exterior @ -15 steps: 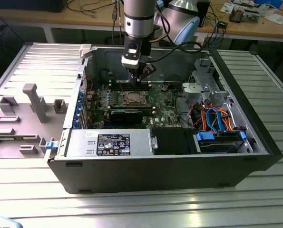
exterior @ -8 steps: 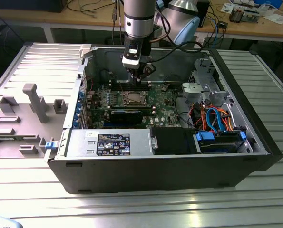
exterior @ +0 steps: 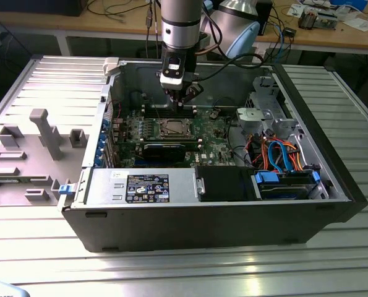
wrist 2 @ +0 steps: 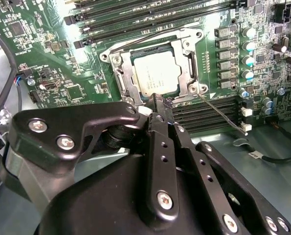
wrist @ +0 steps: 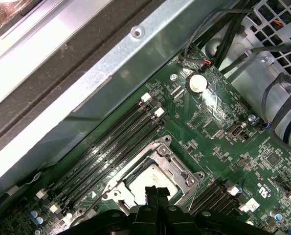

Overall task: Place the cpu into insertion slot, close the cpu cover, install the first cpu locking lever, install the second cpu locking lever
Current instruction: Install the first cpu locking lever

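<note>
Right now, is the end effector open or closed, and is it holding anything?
End effector: closed, fingers together, nothing seen between them, at the edge of the seated cpu.

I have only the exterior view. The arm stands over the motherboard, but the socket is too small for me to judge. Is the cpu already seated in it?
Observer: Yes. In the second wrist view the cpu lies flat in the insertion slot.
Operator: And the cover, is it up or down?
Observer: The cpu cover is down, framing the chip.
Operator: Where is the gripper exactly?
Observer: The gripper is shut, its tips at the socket's edge, near a thin lever rod that angles away across the memory slots.
</note>
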Controlling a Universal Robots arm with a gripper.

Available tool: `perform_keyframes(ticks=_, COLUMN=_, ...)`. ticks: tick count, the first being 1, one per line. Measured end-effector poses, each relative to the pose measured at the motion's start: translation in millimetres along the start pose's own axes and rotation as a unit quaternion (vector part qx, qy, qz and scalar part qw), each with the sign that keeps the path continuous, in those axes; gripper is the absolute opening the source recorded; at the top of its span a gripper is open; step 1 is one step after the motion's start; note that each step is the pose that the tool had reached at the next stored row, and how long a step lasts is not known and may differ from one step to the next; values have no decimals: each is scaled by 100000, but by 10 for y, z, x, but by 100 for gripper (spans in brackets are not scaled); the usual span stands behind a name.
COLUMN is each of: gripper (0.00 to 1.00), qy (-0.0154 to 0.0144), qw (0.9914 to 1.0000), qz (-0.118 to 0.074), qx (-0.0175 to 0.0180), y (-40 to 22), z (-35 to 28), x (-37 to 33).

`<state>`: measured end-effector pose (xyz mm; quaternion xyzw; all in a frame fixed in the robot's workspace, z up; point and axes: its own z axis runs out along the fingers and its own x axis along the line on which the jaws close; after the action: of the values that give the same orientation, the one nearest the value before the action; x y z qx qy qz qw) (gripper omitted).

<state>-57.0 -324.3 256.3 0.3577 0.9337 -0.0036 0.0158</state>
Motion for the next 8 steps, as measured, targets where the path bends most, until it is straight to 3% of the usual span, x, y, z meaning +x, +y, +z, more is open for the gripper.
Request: perform_keyframes(ticks=8, gripper=11, qy=5, qw=99993, qz=-1154, qx=-36, y=0, z=0, x=0)
